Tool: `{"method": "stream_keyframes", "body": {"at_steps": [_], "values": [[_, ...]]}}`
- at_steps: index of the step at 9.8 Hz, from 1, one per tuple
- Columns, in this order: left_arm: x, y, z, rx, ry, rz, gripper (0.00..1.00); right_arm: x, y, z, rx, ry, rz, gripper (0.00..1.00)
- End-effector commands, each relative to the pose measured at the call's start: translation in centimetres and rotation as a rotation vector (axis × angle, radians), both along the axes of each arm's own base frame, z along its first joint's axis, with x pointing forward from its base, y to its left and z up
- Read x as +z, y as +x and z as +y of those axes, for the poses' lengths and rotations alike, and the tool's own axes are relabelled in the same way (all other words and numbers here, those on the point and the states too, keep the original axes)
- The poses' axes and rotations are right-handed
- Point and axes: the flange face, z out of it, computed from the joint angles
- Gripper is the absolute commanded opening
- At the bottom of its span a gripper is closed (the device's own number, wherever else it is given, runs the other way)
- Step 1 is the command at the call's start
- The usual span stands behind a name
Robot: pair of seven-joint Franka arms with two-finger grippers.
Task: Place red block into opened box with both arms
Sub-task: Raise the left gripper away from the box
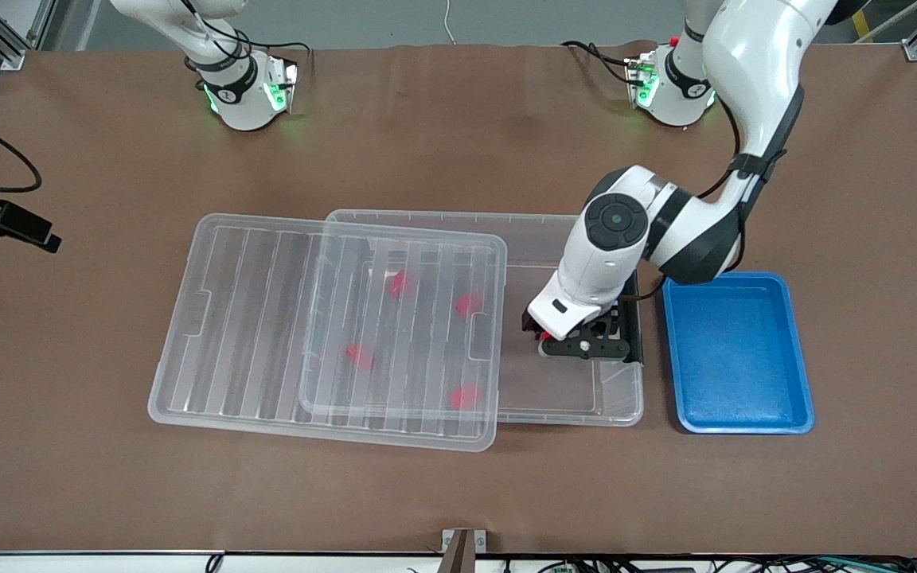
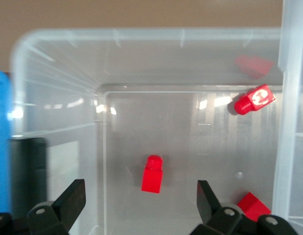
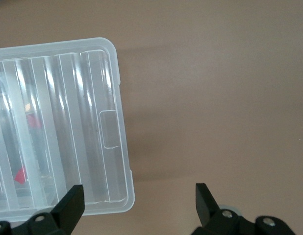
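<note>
You are looking at a matt brown table covering (image 1: pixel 458 119), slightly creased like paper or thin cloth. The box (image 1: pixel 570 414) is clear, glossy plastic with bright glare on its walls; its lid (image 1: pixel 267 334) is the same clear plastic, ribbed and a little cloudy. The red block (image 2: pixel 152 174) reads as smooth, solid-coloured plastic with a soft sheen. The blue tray (image 1: pixel 737 354) is glossy plastic with a finely textured floor. The arm shells are smooth white gloss; the left gripper's fingers (image 2: pixel 70 199) are matt black.

Right end effector (image 3: pixel 137 203) spread open over ribbed lid (image 3: pixel 68 132) corner.
</note>
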Motion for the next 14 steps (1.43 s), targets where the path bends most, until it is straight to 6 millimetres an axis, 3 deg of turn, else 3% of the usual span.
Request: {"method": "stream_keyframes", "body": {"at_steps": [1, 2, 3, 5, 6, 7, 9, 10, 11, 14], "values": [[8.0, 0.7, 4.5, 0.016, 0.064, 0.015, 1.00, -1.1, -0.4, -0.3, 0.019, 0.035, 0.017, 0.59], [11.8, 1.1, 6.7, 0.035, 0.077, 0.006, 1.00, -2.6, -0.3, -0.2, 0.088, 0.072, 0.038, 0.27], [14.3, 1.3, 9.5, 0.081, 0.089, 0.006, 1.00, -6.1, 0.5, -0.3, 0.138, 0.083, 0.063, 0.01], [19.8, 0.0, 12.9, 0.153, 0.057, 0.033, 1.00, -14.9, 2.0, -0.1, 0.152, 0.080, 0.072, 0.00], [22.6, -1.1, 13.6, 0.133, 0.058, 0.033, 1.00, -18.2, 2.5, 0.1, 0.215, 0.080, 0.076, 0.00], [24.6, -2.0, 14.1, 0.092, 0.065, 0.004, 1.00, -21.1, 2.8, -0.4, 0.273, 0.084, 0.088, 0.00], [27.0, -2.3, 18.2, 0.046, 0.052, -0.005, 1.00, -25.1, 1.8, 0.8, 0.296, 0.082, 0.097, 0.00], [28.4, -3.3, 18.5, 0.011, 0.059, -0.021, 1.00, -26.4, 1.3, 1.4, 0.306, 0.081, 0.101, 0.00], [28.6, -3.7, 20.2, 0.017, 0.056, 0.006, 1.00, -27.0, 1.0, 2.0, 0.316, 0.081, 0.106, 0.00], [27.9, -5.5, 26.1, 0.042, -0.038, 0.104, 1.00, -27.1, 1.0, 4.6, 0.324, 0.124, 0.104, 0.00]]}}
